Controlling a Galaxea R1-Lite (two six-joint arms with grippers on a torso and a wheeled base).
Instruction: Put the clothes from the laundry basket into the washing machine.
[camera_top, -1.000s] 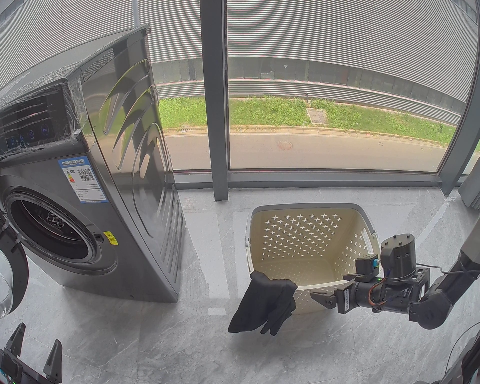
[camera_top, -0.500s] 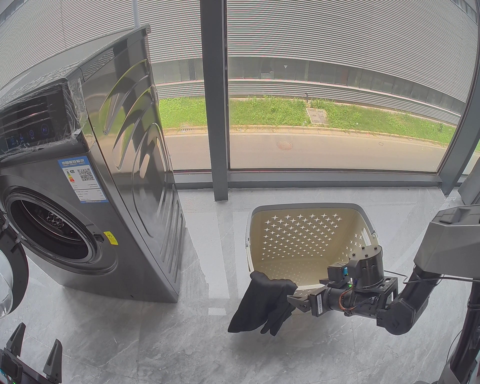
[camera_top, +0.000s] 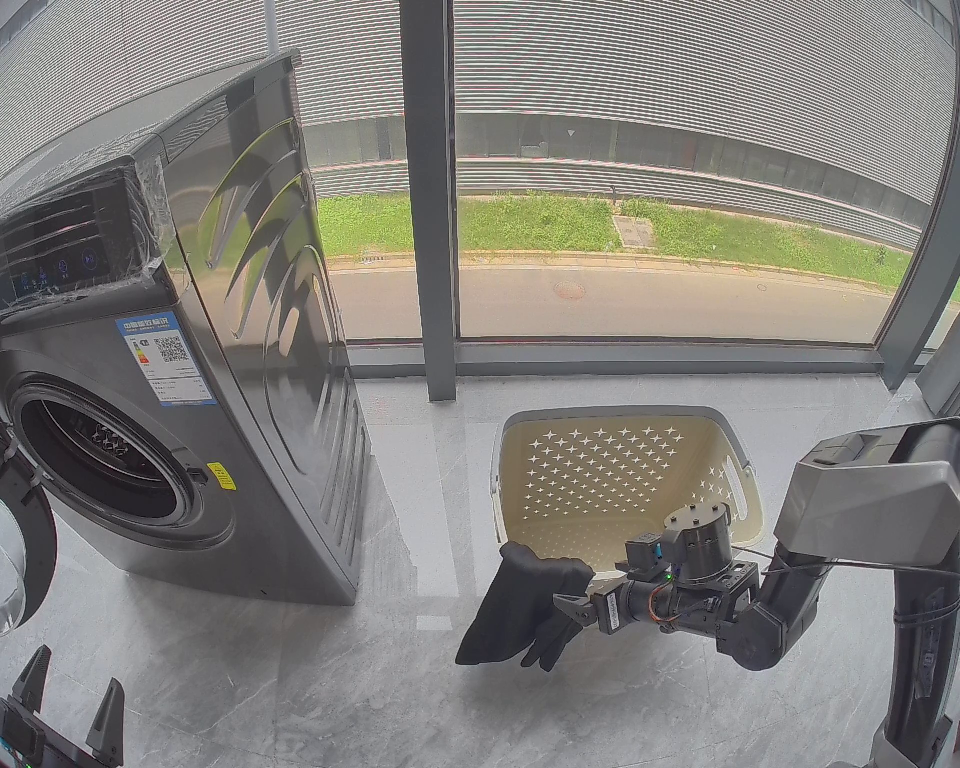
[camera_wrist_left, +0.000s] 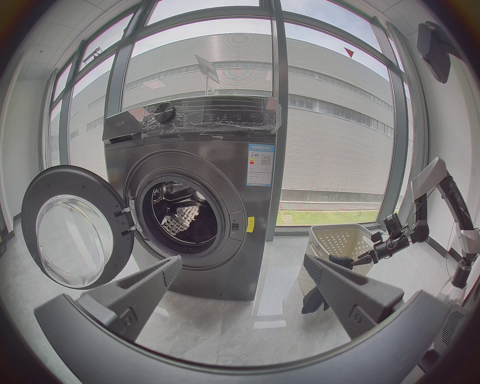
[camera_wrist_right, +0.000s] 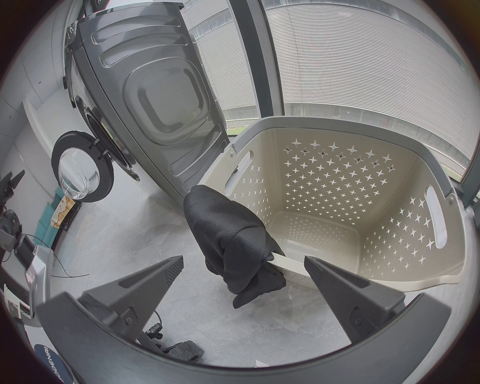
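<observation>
A black garment (camera_top: 525, 605) hangs over the near left corner of the cream laundry basket (camera_top: 620, 415), half outside it. My right gripper (camera_top: 570, 607) is level with that rim, open, its tips at the cloth's right edge. In the right wrist view the garment (camera_wrist_right: 230, 240) sits just ahead of the open right gripper (camera_wrist_right: 241, 260), and the basket (camera_wrist_right: 350, 125) holds nothing else. The grey washing machine (camera_top: 230, 330) stands at the left with its drum (camera_wrist_left: 180, 220) exposed and its door (camera_wrist_left: 75, 235) swung open. My left gripper (camera_top: 76, 675) is open and low, facing the machine.
Grey marble floor (camera_top: 300, 680) lies free between the machine and the basket. Behind both stand a glass wall and a dark window post (camera_top: 430, 200). In the left wrist view my right arm (camera_wrist_left: 430, 200) shows beside the basket (camera_wrist_left: 340, 230).
My right arm has moved left along the basket's near rim, and its open fingers have come up to the black garment. The garment, the basket and the left arm have stayed put.
</observation>
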